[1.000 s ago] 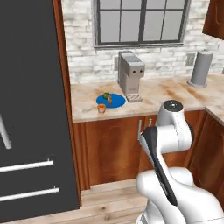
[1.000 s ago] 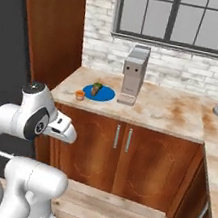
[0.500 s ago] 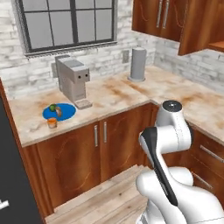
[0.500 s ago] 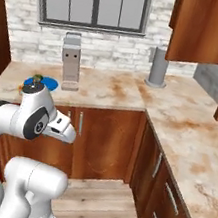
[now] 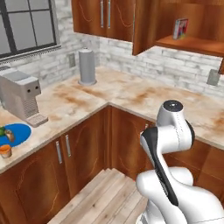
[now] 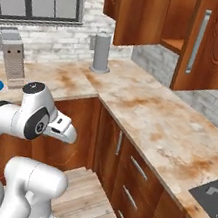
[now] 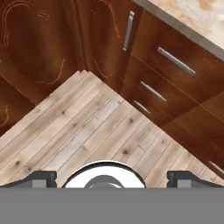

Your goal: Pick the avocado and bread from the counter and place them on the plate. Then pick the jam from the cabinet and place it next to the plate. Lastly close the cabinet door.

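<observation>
Pincer [image 7: 112, 178] fingers stand wide apart, holding nothing, pointing down at the wooden floor [image 7: 83, 131] beside the drawers [image 7: 175, 87]. Far off to its side, the blue plate [image 5: 15, 132] sits on the counter [image 5: 131, 94] with the avocado [image 5: 2, 131] and bread [image 5: 9, 137] on it. High above, the jam [image 5: 180, 29] stands on the open cabinet [image 5: 188, 26] shelf. The cabinet door [image 6: 216, 43] hangs open.

The marbled bench [image 5: 131, 94] wraps the corner. At the left edge of the left base view, a blue plate [image 5: 17, 132] and small orange cup [image 5: 5, 150] rest on it, with a grey coffee machine [image 5: 19, 96] and grey cylinder [image 5: 86, 66] farther along.
</observation>
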